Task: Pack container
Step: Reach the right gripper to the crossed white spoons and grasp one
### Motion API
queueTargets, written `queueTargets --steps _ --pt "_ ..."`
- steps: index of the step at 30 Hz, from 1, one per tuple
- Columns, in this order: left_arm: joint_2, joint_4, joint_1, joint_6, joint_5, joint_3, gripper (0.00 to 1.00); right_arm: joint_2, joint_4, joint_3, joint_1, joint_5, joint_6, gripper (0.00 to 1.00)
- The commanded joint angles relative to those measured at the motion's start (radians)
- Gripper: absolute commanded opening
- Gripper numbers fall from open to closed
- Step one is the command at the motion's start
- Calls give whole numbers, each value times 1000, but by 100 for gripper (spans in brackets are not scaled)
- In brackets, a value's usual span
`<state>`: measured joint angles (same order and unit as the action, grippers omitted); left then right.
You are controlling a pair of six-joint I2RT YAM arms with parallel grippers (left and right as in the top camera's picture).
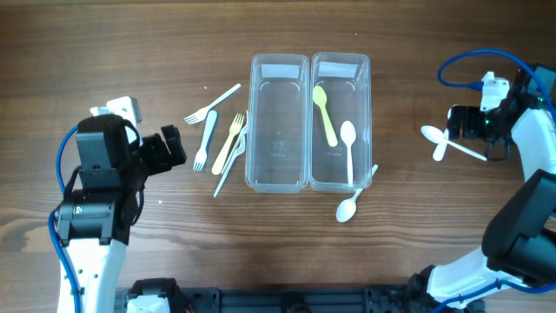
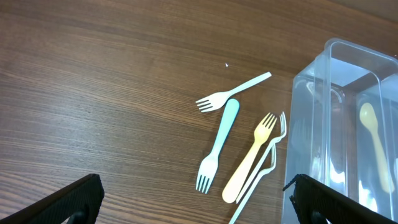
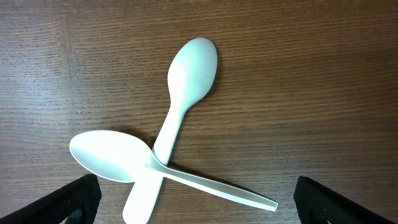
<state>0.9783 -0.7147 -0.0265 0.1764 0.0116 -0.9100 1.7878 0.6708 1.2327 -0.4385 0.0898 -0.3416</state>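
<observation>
Two clear plastic containers stand side by side mid-table: the left one is empty, the right one holds a yellow spoon and a white spoon. Another white spoon lies at its front corner. Several forks lie left of the containers: white, light blue, yellow and two more white ones. They also show in the left wrist view. My left gripper is open, left of the forks. My right gripper is open above two crossed white spoons.
Bare wooden table surrounds everything. A blue cable loops at the right arm. The clear container's wall stands at the right of the left wrist view.
</observation>
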Motion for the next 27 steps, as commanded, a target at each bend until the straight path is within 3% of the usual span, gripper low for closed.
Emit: queueTargets --steps 1,4,9,10,11,12,16,21,24,27 --pt "0 2 -5 -13 -10 -21 100 21 -10 -5 2 -3 -90 100" --pt "0 2 -5 -13 -10 -21 100 21 2 -5 2 0 -310 100" --pt "0 2 -5 -13 -10 -21 100 22 -21 -5 2 39 -451 100" --pt "0 2 -5 -13 -10 -21 100 22 -27 -5 2 39 -463 92" --pt "0 2 -5 -13 -10 -21 100 23 -31 -5 2 39 -464 61" --pt "0 2 -5 -13 -10 -21 100 23 -30 -5 2 39 -463 56" --pt "0 2 -5 -13 -10 -21 100 35 -30 -20 3 83 -497 64" --pt "0 2 -5 -13 -10 -21 100 110 -30 -31 3 84 -523 40" --pt "0 2 -5 -13 -10 -21 100 141 -26 -31 2 83 -523 34" --pt "0 2 -5 -13 -10 -21 100 148 -23 -31 2 84 -523 48"
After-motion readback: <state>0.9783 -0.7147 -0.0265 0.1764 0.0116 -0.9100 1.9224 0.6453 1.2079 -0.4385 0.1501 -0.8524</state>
